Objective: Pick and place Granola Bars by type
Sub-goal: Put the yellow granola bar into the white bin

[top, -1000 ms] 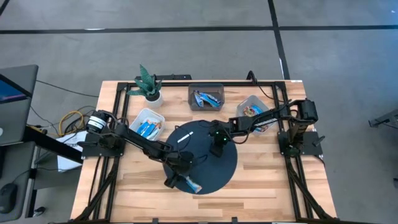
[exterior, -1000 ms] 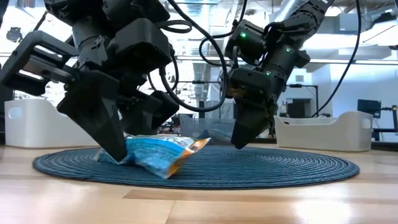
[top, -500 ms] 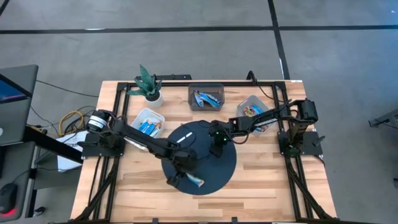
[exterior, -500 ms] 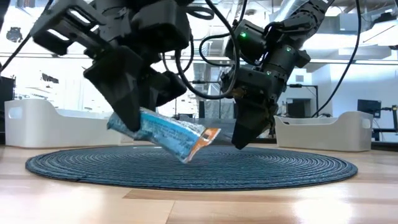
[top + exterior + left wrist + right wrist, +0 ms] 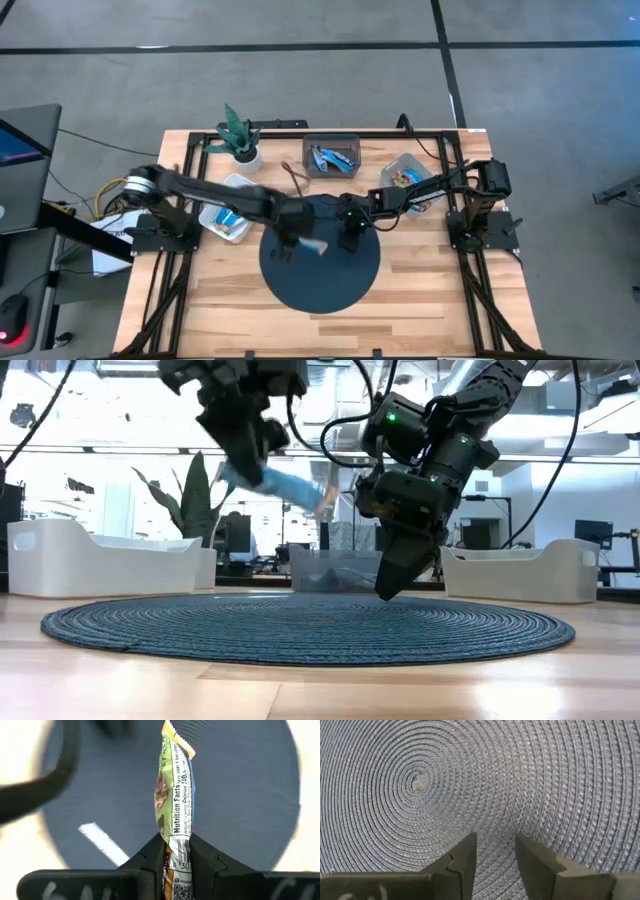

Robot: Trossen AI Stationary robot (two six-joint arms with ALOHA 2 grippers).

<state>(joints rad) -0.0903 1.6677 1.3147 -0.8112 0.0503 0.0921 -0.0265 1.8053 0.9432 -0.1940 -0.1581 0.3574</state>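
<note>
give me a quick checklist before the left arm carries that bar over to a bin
1. Grip: left gripper is shut on the blue-wrapped granola bar, held at one end between both fingers: ok.
2. Lift height: the bar hangs well above the round dark woven mat: ok.
3. Right gripper hovers over the mat with nothing between its parted fingers, close beside the left arm's path: cannot tell if it clears.
4. White bin on the left already holds blue wrappers, so it looks like the matching type: ok.
5. Thin white stick lies loose on the mat, away from the bar: ok.
</note>
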